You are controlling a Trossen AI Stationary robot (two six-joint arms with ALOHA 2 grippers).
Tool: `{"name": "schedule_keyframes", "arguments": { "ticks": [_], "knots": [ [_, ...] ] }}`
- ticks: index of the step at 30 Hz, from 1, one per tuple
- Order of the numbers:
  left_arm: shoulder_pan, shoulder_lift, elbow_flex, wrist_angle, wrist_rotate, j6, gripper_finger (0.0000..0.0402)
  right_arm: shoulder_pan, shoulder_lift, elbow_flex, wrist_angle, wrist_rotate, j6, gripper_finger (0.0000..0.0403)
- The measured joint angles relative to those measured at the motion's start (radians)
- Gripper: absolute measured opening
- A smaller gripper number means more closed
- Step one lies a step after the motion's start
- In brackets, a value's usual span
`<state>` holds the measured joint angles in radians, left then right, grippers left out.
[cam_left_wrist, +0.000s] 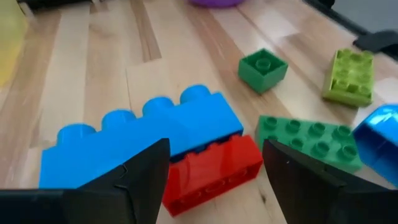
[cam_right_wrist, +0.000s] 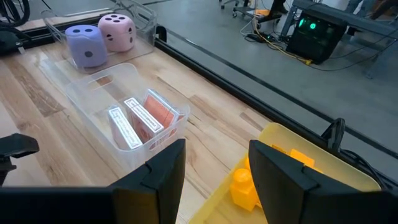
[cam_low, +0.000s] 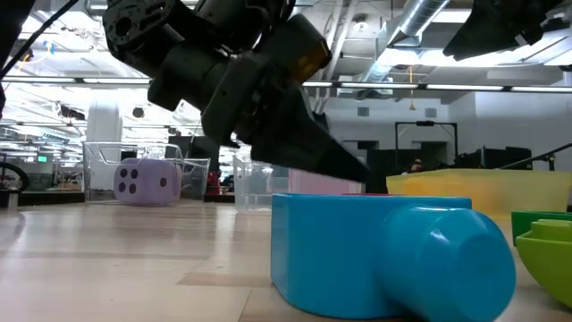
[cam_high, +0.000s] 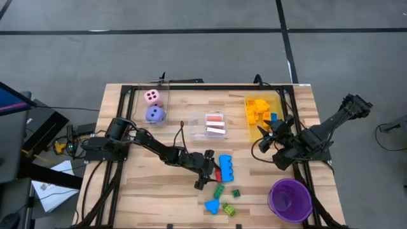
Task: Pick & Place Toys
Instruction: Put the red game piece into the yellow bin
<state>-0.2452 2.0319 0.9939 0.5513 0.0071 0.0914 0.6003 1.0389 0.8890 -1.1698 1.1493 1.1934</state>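
Red plastic brick, beside the long blue brick at mid-table, sits between the left gripper's parted, empty fingers: the pick is underway. Next: descend, clamp. Right gripper waits, unclenched, over the yellow bin.

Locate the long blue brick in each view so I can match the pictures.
High view: blue brick, table centre, right of the left claw.
Low view: fills the foreground.
Left wrist view: just ahead of the fingers, against the red brick.
Right wrist view: not in it.
Shared landmark: purple die.
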Motion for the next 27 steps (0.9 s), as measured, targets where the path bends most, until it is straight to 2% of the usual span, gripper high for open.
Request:
{"name": "schedule_keyframes", "arguments": {
  "ticks": [6,13,27],
  "knots": [
    [0.012,0.017,0.001,0.003,0.011,0.001,0.0250,0.000,0.000,0.000,0.000,-0.004,0.000,0.0170],
    [0.030,0.041,0.002,0.018,0.086,-0.046,0.0250,0.000,0.000,0.000,-0.001,-0.008,0.000,0.0170],
    [-0.044,0.018,0.002,-0.051,0.095,-0.088,0.0250,0.001,0.000,0.000,0.004,-0.048,-0.024,0.0170]
  ]
}}
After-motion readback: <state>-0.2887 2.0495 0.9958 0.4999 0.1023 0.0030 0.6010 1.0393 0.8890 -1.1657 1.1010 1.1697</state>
